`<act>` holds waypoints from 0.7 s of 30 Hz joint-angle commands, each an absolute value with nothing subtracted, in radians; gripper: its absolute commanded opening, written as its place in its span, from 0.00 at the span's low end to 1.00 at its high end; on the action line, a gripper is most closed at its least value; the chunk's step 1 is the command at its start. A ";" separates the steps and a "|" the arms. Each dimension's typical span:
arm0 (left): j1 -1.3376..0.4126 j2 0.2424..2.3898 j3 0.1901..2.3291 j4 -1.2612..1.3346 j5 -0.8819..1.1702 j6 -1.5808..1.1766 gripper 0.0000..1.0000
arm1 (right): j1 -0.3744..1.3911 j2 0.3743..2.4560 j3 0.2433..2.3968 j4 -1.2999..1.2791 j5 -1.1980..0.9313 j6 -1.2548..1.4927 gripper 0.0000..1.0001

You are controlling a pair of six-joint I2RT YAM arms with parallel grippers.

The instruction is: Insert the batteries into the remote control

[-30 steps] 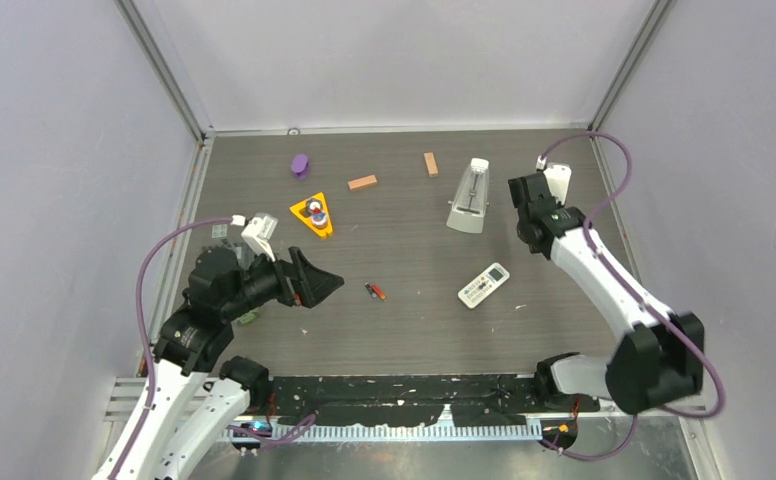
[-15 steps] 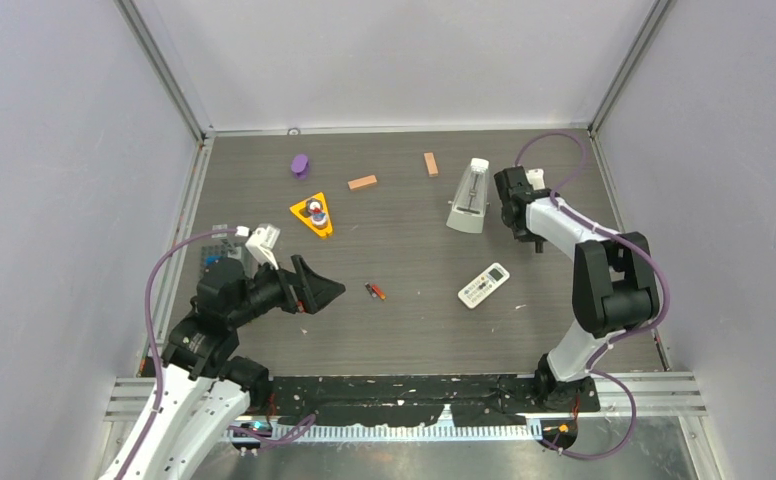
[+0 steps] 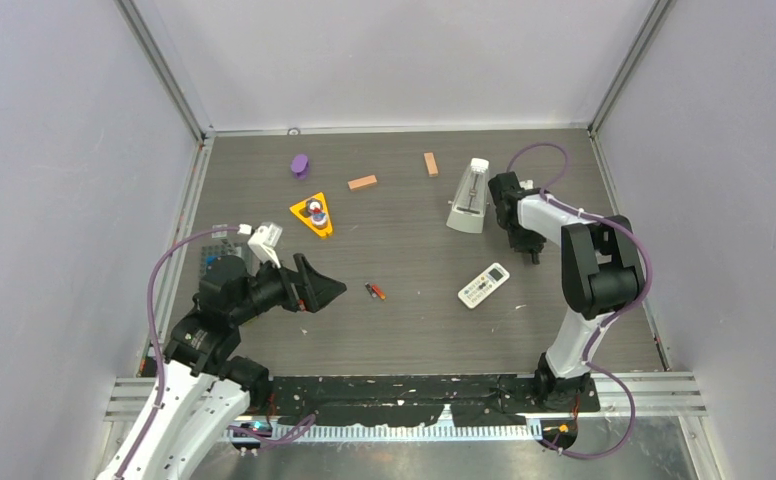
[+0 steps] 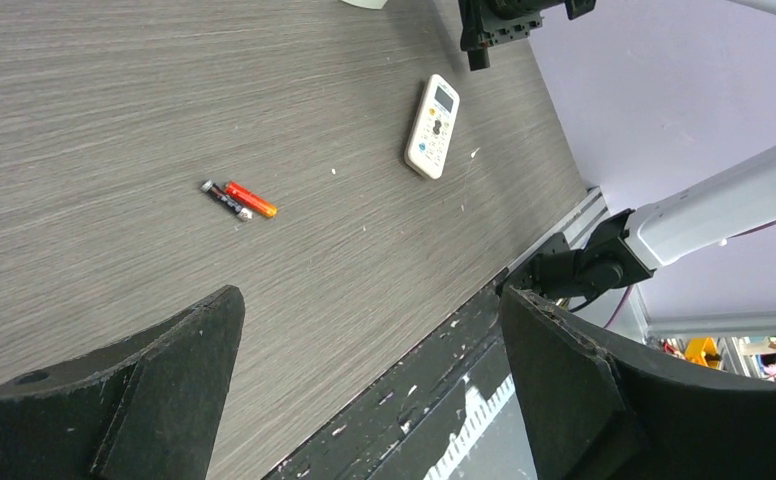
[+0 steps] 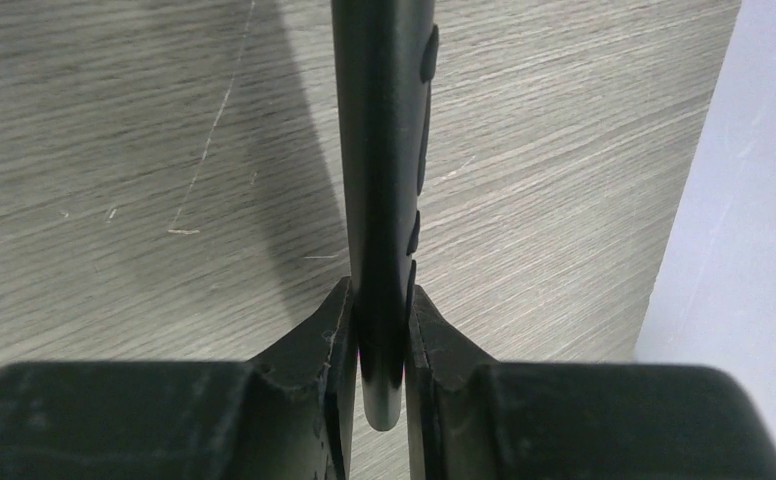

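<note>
R pincer (image 5: 380,305) clamps black remote (image 5: 382,150); grey woodgrain tbl (image 3: 414,330), pale walls (image 3: 394,60).

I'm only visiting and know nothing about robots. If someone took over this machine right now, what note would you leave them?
Left hand: open, empty, hovering near the batteries.
Right hand: shut on what looks like a slim black remote, at the far right.
Batteries: two, one dark and one red-orange, side by side mid-table. A white remote lies to their right.
Done: black remote gripped.
Left: pick up both batteries and load them.
</note>
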State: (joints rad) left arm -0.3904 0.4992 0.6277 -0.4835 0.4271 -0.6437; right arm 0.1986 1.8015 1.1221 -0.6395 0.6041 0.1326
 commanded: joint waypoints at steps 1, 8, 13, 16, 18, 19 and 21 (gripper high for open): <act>-0.391 0.480 0.646 -0.455 0.446 -0.596 1.00 | 0.192 1.820 1.163 -0.654 0.574 0.134 0.25; -0.391 0.427 0.622 -0.425 0.416 -0.584 1.00 | 0.193 1.810 1.150 -0.649 0.509 0.119 0.38; -0.391 0.448 0.636 -0.449 0.398 -0.568 1.00 | 0.193 1.763 1.137 -0.653 0.439 0.136 0.42; -0.392 0.461 0.641 -0.450 0.397 -0.562 0.99 | 0.193 1.685 1.128 -0.664 0.415 0.184 0.46; -0.392 0.466 0.641 -0.448 0.401 -0.560 1.00 | 0.193 1.641 1.126 -0.685 0.396 0.232 0.45; -0.392 0.470 0.640 -0.445 0.403 -0.560 1.00 | 0.193 1.631 1.125 -0.703 0.386 0.249 0.44; -0.392 0.472 0.636 -0.441 0.403 -0.561 1.00 | 0.193 1.606 1.114 -0.714 0.346 0.304 0.41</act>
State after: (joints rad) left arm -0.3904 0.4644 0.6273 -0.4755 0.4099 -0.5858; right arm 0.1986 1.7035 1.1198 -0.6804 0.4164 0.1928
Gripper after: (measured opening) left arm 0.994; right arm 0.443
